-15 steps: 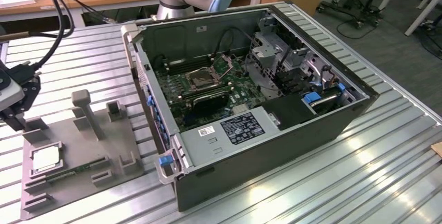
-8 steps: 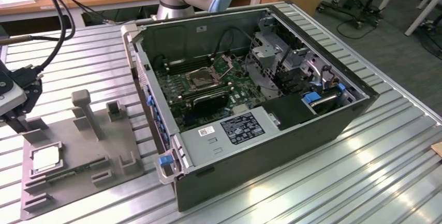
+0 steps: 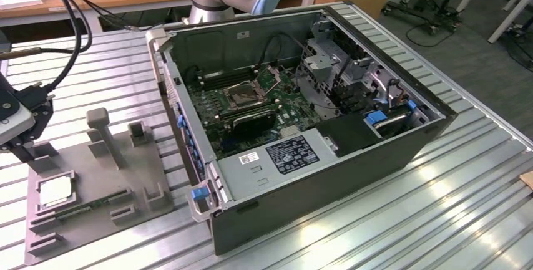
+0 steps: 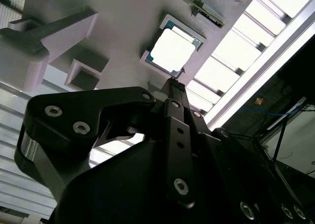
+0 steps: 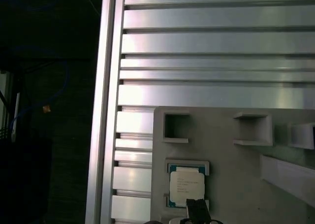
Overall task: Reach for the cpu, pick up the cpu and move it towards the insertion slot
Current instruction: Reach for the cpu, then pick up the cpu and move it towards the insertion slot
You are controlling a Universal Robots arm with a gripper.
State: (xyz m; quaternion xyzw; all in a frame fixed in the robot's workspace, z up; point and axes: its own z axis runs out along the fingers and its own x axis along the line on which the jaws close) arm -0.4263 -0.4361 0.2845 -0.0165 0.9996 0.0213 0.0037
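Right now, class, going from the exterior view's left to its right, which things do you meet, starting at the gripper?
gripper → cpu → tall grey post → insertion slot → blue drive-bay handle

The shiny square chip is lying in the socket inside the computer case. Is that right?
Not quite. The shiny square chip, the cpu, is lying in the grey holder on the table, outside the computer case. The exterior view shows this.
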